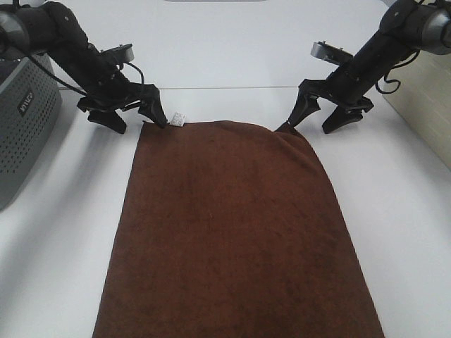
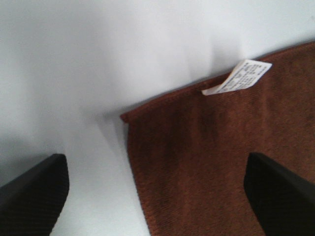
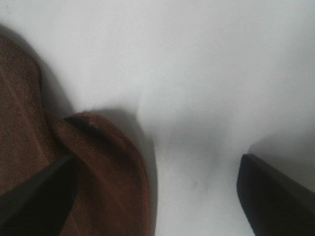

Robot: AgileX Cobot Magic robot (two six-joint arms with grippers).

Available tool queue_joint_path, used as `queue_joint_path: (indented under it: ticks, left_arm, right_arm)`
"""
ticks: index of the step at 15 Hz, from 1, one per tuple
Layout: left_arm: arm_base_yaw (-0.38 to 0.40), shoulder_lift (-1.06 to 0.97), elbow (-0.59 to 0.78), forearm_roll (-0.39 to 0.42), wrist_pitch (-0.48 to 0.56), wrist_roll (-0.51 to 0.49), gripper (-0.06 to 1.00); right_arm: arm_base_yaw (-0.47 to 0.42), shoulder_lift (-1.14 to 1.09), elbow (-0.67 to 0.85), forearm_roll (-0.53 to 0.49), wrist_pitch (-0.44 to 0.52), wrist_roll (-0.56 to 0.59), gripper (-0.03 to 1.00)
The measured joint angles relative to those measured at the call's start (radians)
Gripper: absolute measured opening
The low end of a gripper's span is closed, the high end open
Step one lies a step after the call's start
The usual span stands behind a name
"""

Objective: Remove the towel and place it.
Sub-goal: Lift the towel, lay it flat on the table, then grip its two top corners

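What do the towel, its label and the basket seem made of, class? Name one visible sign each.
Towel: soft woven cloth, probably terry, matt; fine ribbed nap. Label: thin printed fabric or paper; it curls. Basket: likely moulded plastic, matt grey; regular holes.

Two printed marks are seen. A small dark badge point(image 1: 26, 107) is fixed on the side of the grey basket point(image 1: 21, 141), which stands at ten o'clock from the towel point(image 1: 232, 232). A few pale capital letters are printed on the badge, set at a slant, but they cannot be read with certainty. A white label point(image 1: 177, 118) is sewn at the towel's eleven o'clock corner. In the left wrist view several lines of fine dark print are shown on it, but they are too blurred and small to be read.
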Motion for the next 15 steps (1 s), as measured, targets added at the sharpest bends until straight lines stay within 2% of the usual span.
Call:
queue_joint_path:
  ticks: [6, 10, 13, 15]
  left_arm:
    - [-0.038, 0.003, 0.0, -0.035, -0.016, 0.01, 0.89]
    - [-0.077, 0.007, 0.0, -0.05, -0.032, 0.01, 0.86]
    - [-0.078, 0.01, 0.0, -0.05, -0.037, 0.001, 0.77]
    - [-0.078, 0.012, 0.0, -0.029, -0.039, -0.002, 0.64]
  right_arm:
    - [0.058, 0.005, 0.0, 0.001, -0.061, 0.0, 0.85]
    - [0.064, 0.016, -0.007, 0.027, -0.073, 0.0, 0.85]
    - [0.064, 0.022, -0.008, 0.045, -0.075, 0.0, 0.83]
    - [0.064, 0.024, -0.008, 0.049, -0.079, 0.0, 0.78]
